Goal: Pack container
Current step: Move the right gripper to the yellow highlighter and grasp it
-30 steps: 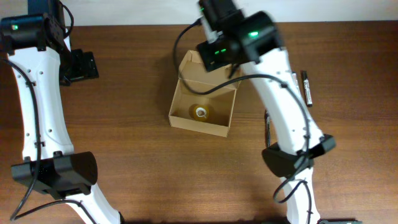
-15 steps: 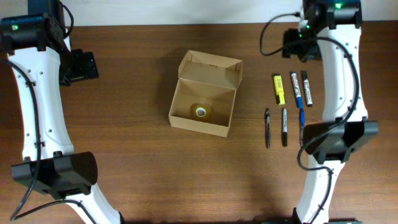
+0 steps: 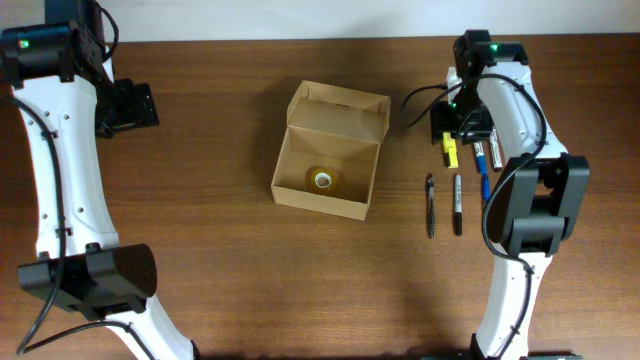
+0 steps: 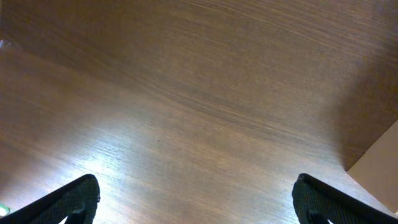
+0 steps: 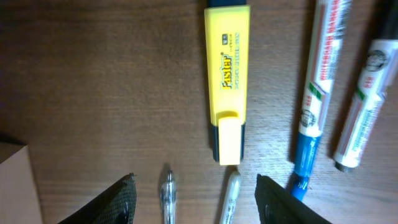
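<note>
Overhead: dark wood-grain desk (image 3: 220,270), matte. One container (image 3: 350,130), a plain tan cardboard box, rectangular, sits mid-desk with its hinged flap lid standing open at the far side; one small pale ring-shaped roll (image 3: 323,180) lies on its floor. Left gripper (image 3: 130,105) is well left of the container, over bare wood. Right gripper (image 3: 452,125) is right of the container, just above one yellow highlighter (image 3: 451,152). Further right of the container: one blue-ended marker (image 3: 484,180), one black marker (image 3: 494,155) partly hidden by the arm, one blue pen, and two thin dark pens (image 3: 431,205) (image 3: 457,203) lying parallel; six writing items in all. Left wrist: two black fingers (image 4: 62,202) spread wide, nothing between them, glossy wood below, tan container corner at the right edge. Right wrist: two black fingers (image 5: 121,199) apart and empty, with the blocky plastic highlighter's pale end between them; two round white-barrelled markers beside it, two clear pen tips, container corner far left.
</note>
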Available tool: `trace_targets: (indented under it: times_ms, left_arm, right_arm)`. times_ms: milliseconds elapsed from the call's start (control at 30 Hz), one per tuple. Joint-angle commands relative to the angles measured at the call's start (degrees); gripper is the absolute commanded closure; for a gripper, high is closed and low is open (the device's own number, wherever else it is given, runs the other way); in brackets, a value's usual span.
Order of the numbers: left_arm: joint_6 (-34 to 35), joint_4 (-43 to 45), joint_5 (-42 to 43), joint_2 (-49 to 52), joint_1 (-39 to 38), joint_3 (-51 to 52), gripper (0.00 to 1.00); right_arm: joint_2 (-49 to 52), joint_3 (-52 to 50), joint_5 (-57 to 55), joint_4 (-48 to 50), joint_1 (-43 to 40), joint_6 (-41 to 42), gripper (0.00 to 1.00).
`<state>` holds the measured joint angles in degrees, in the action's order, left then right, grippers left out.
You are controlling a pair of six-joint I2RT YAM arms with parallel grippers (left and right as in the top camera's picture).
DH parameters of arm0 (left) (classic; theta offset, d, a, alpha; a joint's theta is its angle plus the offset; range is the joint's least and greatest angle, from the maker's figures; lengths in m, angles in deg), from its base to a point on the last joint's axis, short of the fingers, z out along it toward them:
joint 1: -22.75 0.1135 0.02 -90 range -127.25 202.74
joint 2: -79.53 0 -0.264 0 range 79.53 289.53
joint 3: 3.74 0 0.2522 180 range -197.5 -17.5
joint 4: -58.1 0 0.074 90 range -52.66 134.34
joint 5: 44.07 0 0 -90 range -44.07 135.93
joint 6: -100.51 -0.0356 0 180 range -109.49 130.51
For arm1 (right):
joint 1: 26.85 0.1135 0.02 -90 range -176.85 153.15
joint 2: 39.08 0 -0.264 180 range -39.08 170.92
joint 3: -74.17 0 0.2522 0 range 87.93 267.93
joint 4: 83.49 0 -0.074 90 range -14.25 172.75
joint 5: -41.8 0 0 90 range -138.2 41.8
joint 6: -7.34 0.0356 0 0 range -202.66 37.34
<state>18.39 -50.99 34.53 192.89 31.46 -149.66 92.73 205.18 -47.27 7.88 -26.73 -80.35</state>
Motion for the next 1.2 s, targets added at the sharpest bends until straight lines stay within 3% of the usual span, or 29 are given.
trace_targets:
  times_ms: [0, 733, 833, 900, 967, 1167]
  left_arm:
    - [-0.5, -0.1, -0.4, -0.5, 0.2, 0.3, 0.0]
    - [-0.5, -0.1, -0.4, -0.5, 0.2, 0.3, 0.0]
    - [-0.5, -0.1, -0.4, -0.5, 0.2, 0.3, 0.0]
    - [-0.5, -0.1, -0.4, -0.5, 0.2, 0.3, 0.0]
    - [-0.5, -0.1, -0.4, -0.5, 0.2, 0.3, 0.0]
    - [-0.5, -0.1, -0.4, -0.5, 0.2, 0.3, 0.0]
  right_arm:
    - [0.9, -2.7, 1.9, 1.4, -0.2, -2.8, 0.39]
    - [8.2, -3.3, 0.8, 6.8, -0.2, -3.6, 0.41]
    - [8.2, -3.4, 0.3, 7.2, -0.2, -3.4, 0.45]
    - [8.2, -3.4, 0.3, 7.7, -0.2, -3.2, 0.53]
    - [8.2, -3.4, 0.3, 8.0, -0.2, -2.0, 0.68]
    - [8.2, -3.4, 0.3, 8.3, -0.2, -0.3, 0.92]
